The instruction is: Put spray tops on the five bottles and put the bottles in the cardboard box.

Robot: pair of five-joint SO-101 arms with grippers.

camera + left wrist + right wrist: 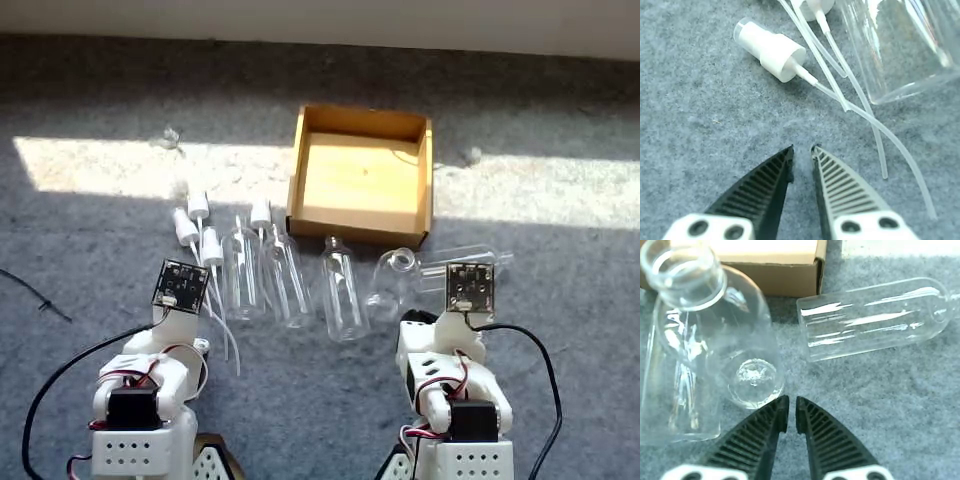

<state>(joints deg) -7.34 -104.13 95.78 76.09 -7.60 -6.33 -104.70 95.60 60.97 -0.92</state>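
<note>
Several clear bottles without tops are on the grey carpet in front of the open cardboard box (pixel 360 175); most lie flat. White spray tops (pixel 198 225) with thin tubes lie to their left. My left gripper (pixel 802 150) is slightly open and holds nothing, just short of one spray top (pixel 772 47), whose tube runs past a bottle (pixel 900 45). My right gripper (pixel 791 402) is shut and holds nothing. It sits just short of the base of a bottle (pixel 715 330) seen mouth-on, with a lying bottle (pixel 875 317) beside it and the box corner (pixel 790 275) behind.
The left arm (pixel 150 380) and the right arm (pixel 450 390) stand at the near edge. Bare carpet lies on both sides of the box and between the arms. A black cable (pixel 35 300) lies at the far left.
</note>
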